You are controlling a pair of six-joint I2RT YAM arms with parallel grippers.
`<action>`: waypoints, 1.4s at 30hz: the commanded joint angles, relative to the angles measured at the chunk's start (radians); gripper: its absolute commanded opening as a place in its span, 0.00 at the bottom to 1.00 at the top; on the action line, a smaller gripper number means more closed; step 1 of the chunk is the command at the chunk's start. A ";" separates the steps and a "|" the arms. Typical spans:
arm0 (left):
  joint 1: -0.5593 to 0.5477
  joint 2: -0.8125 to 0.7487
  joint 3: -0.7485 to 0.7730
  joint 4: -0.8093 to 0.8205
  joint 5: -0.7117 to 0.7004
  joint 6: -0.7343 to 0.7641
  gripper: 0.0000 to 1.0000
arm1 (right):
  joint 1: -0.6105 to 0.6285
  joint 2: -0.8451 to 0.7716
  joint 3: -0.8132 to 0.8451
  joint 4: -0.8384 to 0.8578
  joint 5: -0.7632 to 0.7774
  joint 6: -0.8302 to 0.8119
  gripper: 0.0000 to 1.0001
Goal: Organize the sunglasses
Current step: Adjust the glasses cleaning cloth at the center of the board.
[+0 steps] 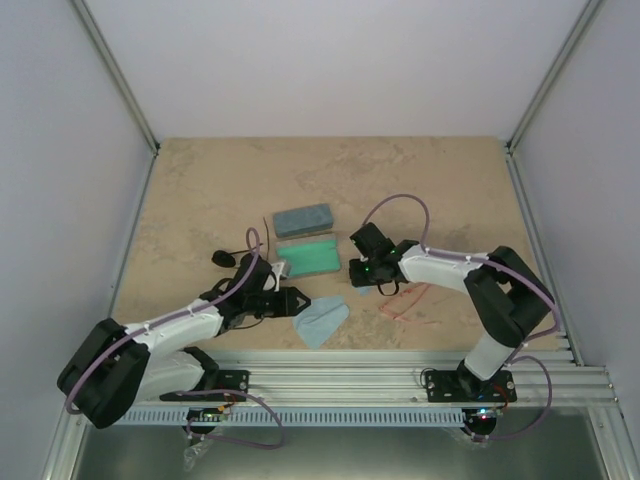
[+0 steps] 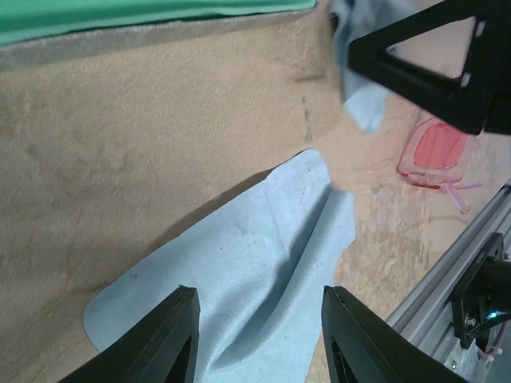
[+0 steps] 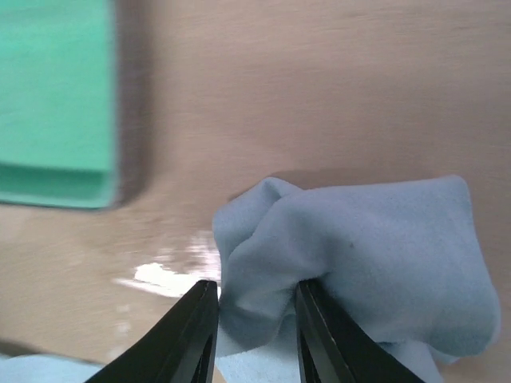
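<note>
1. The right gripper squeezes a bunched blue cloth between its two fingers.
2. The left gripper has its fingers apart over a flat blue cloth and holds nothing.
3. The open case shows only its green inside.
4. The blue-grey case behind it is shut, so I cannot see in.
5. The red sunglasses lie on the table near the right gripper.
6. The black sunglasses lie on the table, left of the open case.

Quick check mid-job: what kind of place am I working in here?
Probably a lab robot cell, not a home: plain white walls framed by metal posts, an aluminium rail along the near edge, and a beige stone-look tabletop.
</note>
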 commanded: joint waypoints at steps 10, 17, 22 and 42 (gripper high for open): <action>-0.010 0.081 0.012 0.010 0.031 -0.015 0.42 | 0.104 -0.126 -0.032 0.026 -0.104 -0.107 0.35; -0.010 0.103 0.019 -0.025 -0.039 -0.015 0.40 | 0.146 -0.013 -0.034 0.057 -0.201 -0.113 0.32; -0.010 0.121 0.043 -0.075 -0.110 0.004 0.39 | 0.147 0.017 -0.030 0.038 -0.166 -0.106 0.30; -0.010 0.203 0.188 -0.091 -0.191 0.111 0.40 | 0.165 0.006 0.067 -0.033 0.127 -0.099 0.31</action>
